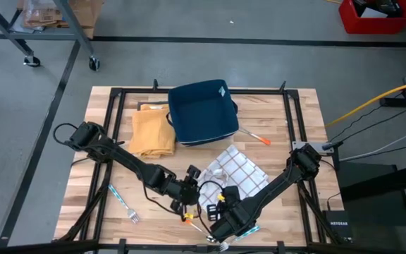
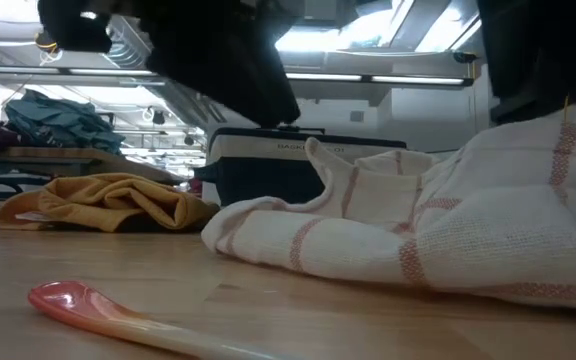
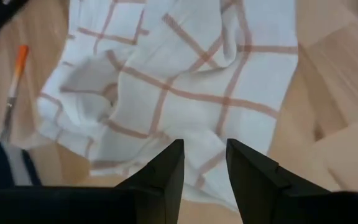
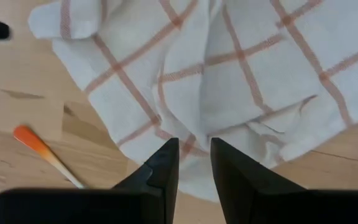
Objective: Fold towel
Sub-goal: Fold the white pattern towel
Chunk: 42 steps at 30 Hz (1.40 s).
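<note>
A white towel with thin red checks (image 1: 240, 171) lies crumpled on the wooden table, near the middle of its near half; the low view shows its bunched folds (image 2: 418, 230). My left gripper (image 1: 196, 180) is open at the towel's left edge, and its fingers stand well above the towel. My right gripper (image 1: 220, 203) is open at the towel's near edge, with its fingertips over the rumpled border (image 4: 194, 158). I see no cloth pinched between either pair of fingers.
A dark blue bin (image 1: 203, 111) stands beyond the towel, with a yellow cloth (image 1: 152, 132) heaped to its left. An orange-tipped tool (image 1: 256, 137) lies by the towel's far side. A pink-orange spoon (image 2: 118, 315) and a fork (image 1: 124, 202) lie near the table's near edge.
</note>
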Motion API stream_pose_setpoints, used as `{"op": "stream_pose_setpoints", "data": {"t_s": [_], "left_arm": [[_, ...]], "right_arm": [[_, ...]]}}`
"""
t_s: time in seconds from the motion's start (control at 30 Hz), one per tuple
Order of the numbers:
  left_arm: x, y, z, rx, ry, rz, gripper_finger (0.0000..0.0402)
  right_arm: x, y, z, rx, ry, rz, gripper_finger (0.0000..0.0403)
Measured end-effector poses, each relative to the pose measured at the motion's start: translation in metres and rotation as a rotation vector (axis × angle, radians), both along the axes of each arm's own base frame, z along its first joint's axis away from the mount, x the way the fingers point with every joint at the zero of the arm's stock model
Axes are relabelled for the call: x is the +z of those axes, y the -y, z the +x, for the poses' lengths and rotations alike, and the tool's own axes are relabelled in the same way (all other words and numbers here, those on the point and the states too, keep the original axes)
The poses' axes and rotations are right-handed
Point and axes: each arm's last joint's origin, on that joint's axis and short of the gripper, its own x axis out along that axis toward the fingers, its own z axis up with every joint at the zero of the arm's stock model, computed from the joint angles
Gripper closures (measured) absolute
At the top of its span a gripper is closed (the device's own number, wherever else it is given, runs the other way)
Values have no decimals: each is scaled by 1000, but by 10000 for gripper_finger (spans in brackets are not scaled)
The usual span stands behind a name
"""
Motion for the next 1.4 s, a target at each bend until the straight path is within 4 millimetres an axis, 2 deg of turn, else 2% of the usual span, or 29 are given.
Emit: {"op": "stream_pose_setpoints", "data": {"t_s": [0.13,0.3,0.4,0.57,0.7,0.93,1.13,1.4], "left_arm": [[-8,-1,1,35,-2,-33,290],[-5,2,4,8,27,-98,290],[-4,5,6,-19,44,-142,290],[-9,3,16,-16,91,-156,290],[-23,-4,26,6,93,-150,290],[-47,-32,47,51,98,-61,290],[-51,-68,61,119,137,-39,290],[-52,-117,68,294,135,-80,290]], "right_arm": [[0,-3,4,-5,38,32,307],[1,-11,12,0,137,104,307],[-3,-12,14,1,140,104,307],[-17,-8,11,17,84,39,307],[-34,-2,3,-1,10,-15,307],[-53,9,-11,-69,-95,-106,307],[-61,19,-22,-138,-158,-209,307],[-76,26,-34,-205,-219,-258,307]]}}
